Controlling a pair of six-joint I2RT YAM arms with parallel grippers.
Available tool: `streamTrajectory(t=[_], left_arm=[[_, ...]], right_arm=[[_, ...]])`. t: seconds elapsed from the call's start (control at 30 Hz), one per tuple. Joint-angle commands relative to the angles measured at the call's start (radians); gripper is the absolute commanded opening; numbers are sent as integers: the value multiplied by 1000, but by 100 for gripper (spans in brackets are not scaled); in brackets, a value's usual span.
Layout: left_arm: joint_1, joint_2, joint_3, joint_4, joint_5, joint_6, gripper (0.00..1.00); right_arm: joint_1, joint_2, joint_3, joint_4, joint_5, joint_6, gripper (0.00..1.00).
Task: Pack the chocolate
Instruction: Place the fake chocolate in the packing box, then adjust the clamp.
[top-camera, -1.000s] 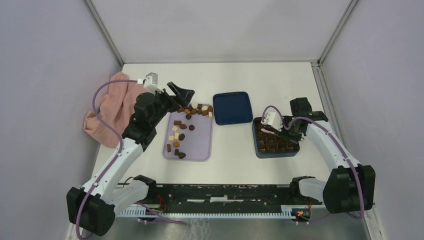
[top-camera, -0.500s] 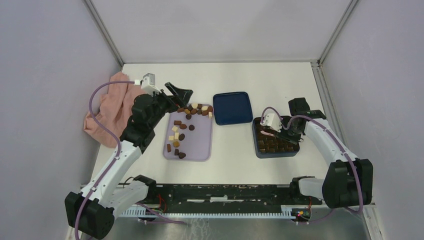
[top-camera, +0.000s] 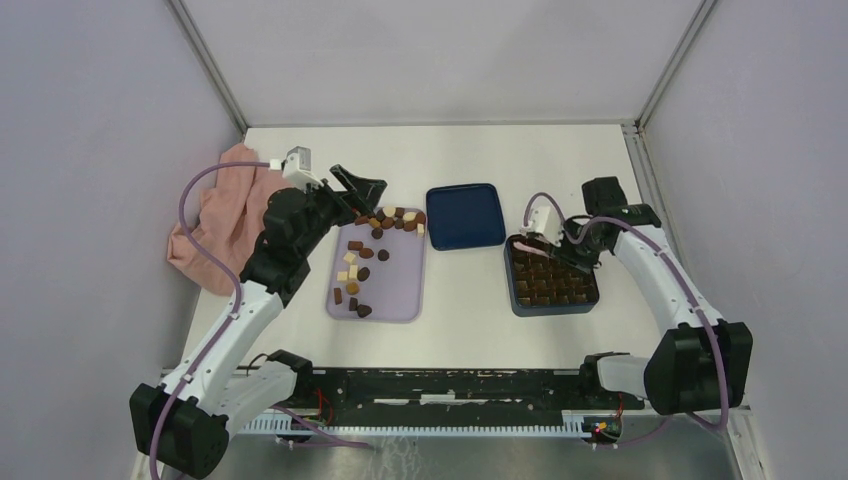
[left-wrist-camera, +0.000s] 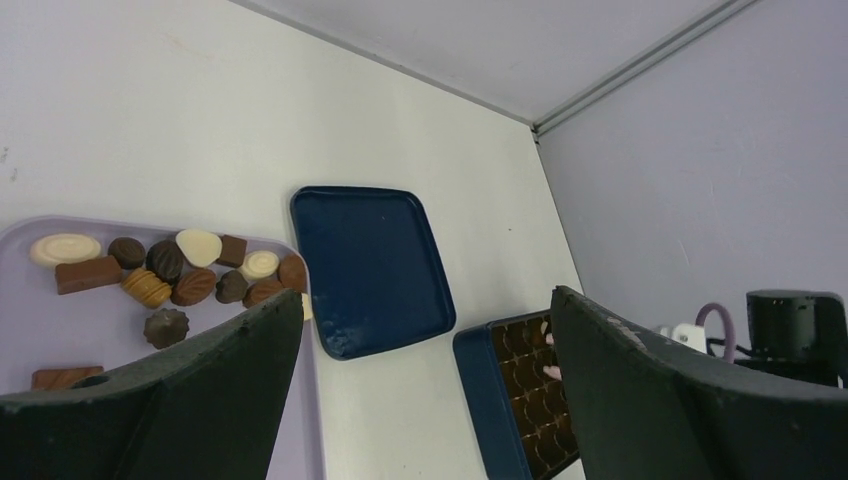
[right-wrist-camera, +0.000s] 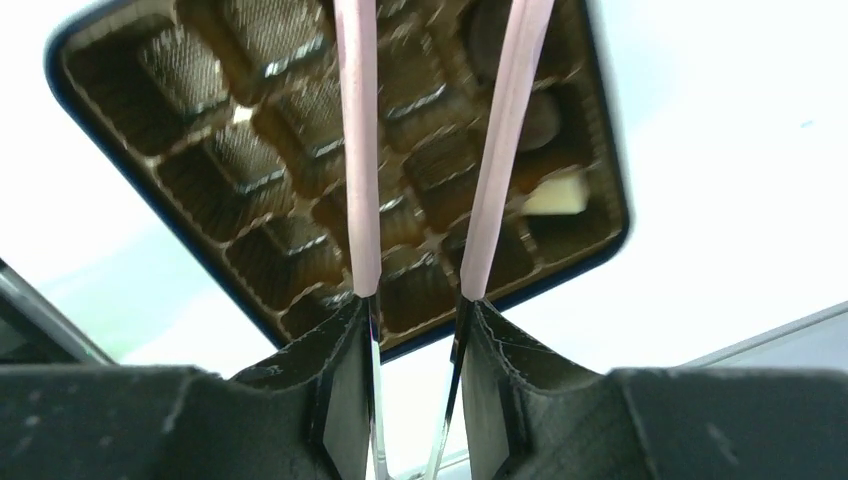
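The right gripper (right-wrist-camera: 415, 320) clamps pink tweezers (right-wrist-camera: 357, 150) just above the box (top-camera: 550, 309), where a few pieces already sit. Their tips are hidden. The left gripper (left-wrist-camera: 425, 310) gapes wide, well left of the box, over the lilac tray (top-camera: 395, 290) holding most of the chocolate (top-camera: 376, 250). The thin tweezer arms could snag a compartment wall and flick a seated piece out.

The white table (top-camera: 480, 150) bears a dark blue square lid (top-camera: 465, 215), left of it a lilac tray (top-camera: 400, 305) and pink cloth (top-camera: 225, 225), right of it a blue gridded box (top-camera: 519, 300).
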Motion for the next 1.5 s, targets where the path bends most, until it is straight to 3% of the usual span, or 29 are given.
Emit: streamTrajectory(t=[0.0, 0.17, 0.27, 0.4, 0.53, 0.67, 0.8, 1.0, 1.17, 1.3, 1.47], left_arm=[[-5, 9, -24, 112, 90, -79, 98], [-35, 29, -120, 395, 118, -278, 98], [-93, 56, -102, 437, 35, -339, 99], [-201, 98, -21, 352, -175, -351, 100], [-279, 166, 75, 193, -310, -385, 100], [-298, 248, 138, 137, -356, -474, 100], [-324, 322, 207, 129, -378, -469, 100], [-345, 396, 288, 7, -413, -514, 93], [-352, 416, 290, -8, -428, -550, 57], [-352, 426, 309, -31, -431, -561, 46], [-352, 426, 310, -70, -433, -614, 18]], right_arm=[[29, 31, 165, -11, -191, 77, 38], [129, 114, 287, 105, -384, 333, 37], [189, 160, 320, 251, -456, 517, 37], [227, 237, 376, 372, -549, 706, 36], [268, 292, 433, 418, -574, 765, 35], [320, 313, 448, 459, -592, 801, 36], [356, 322, 453, 487, -607, 831, 35], [383, 347, 477, 506, -621, 859, 36], [401, 371, 498, 504, -609, 866, 35], [407, 386, 502, 507, -594, 864, 35], [406, 391, 498, 543, -644, 894, 37]])
